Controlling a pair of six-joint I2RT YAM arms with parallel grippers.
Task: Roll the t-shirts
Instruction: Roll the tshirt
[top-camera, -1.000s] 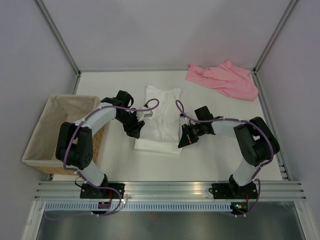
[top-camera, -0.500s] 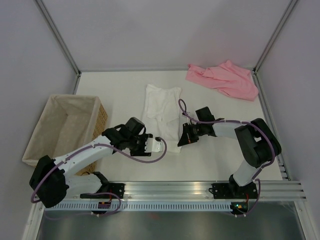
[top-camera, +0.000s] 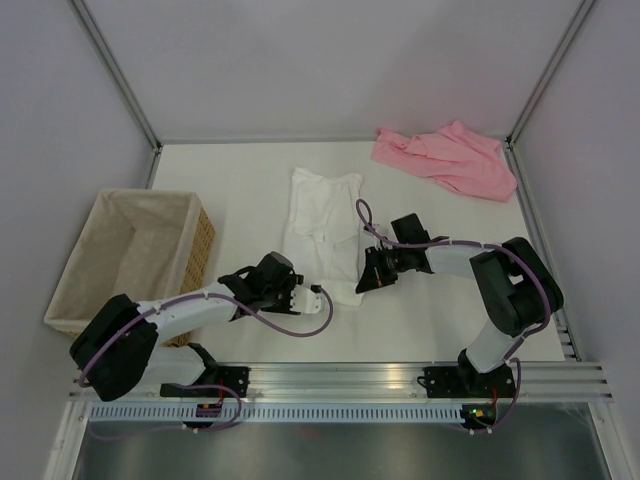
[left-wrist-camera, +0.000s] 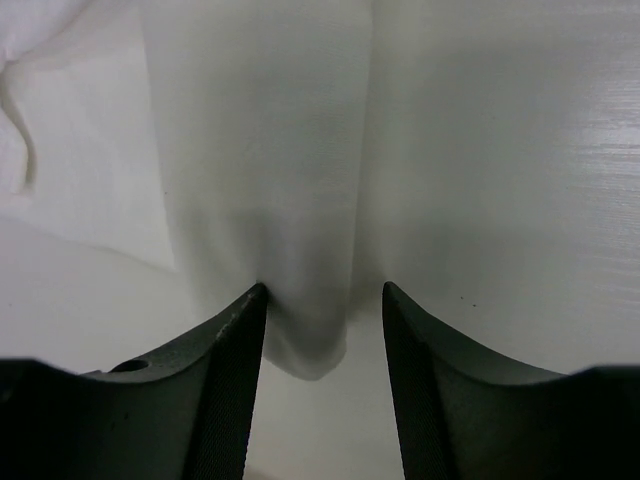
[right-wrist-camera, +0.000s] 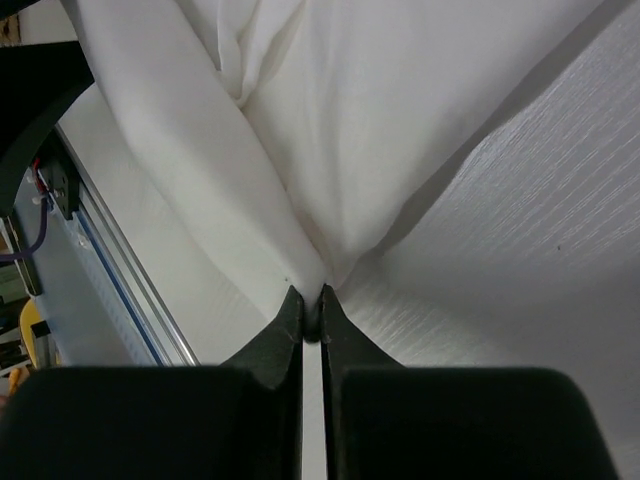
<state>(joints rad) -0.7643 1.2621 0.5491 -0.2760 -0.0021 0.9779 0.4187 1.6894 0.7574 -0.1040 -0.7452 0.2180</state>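
Your right gripper (right-wrist-camera: 311, 300) pinches white tee (top-camera: 325, 210) edge, mid table (top-camera: 230, 170). Left gripper (left-wrist-camera: 325, 300) spread, straddling fold end. Close shallow, fold may slip out; uneven pull may skew roll. Pink tee (top-camera: 445, 158) lies far right.

white t-shirt (top-camera: 320, 222) folded lengthwise, centre, pink t-shirt (top-camera: 450, 160) crumpled, far right
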